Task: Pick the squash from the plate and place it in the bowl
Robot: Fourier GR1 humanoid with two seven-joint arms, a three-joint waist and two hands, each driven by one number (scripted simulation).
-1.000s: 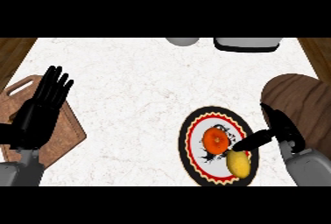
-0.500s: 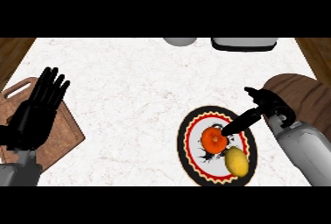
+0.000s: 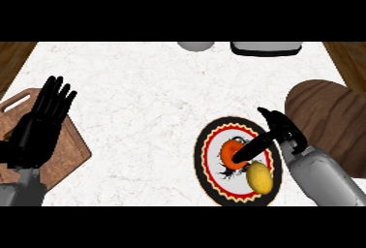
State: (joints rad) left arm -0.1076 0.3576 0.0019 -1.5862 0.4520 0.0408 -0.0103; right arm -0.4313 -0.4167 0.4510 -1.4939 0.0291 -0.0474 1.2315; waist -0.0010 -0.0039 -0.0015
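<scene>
The yellow squash (image 3: 261, 178) lies on the near right part of a patterned plate (image 3: 205, 162), beside an orange-red round fruit (image 3: 231, 149). My right hand (image 3: 280, 130) hovers over the plate's right rim, open, with its thumb stretched down-left over the orange-red fruit. It holds nothing, and the squash lies just in front of it, untouched. A dark wooden bowl (image 3: 330, 118) stands to the right of the plate, behind my right forearm. My left hand (image 3: 41, 130) rests open at the far left, fingers up.
Under my left hand lies a wooden cutting board (image 3: 68, 157). At the counter's far edge stand a grey round object (image 3: 194, 46) and a pale container (image 3: 265, 48). Wooden surfaces border the white counter at both sides.
My right hand has moved further to the left over the plate. The squash has stayed on the plate. My left hand has barely moved.
</scene>
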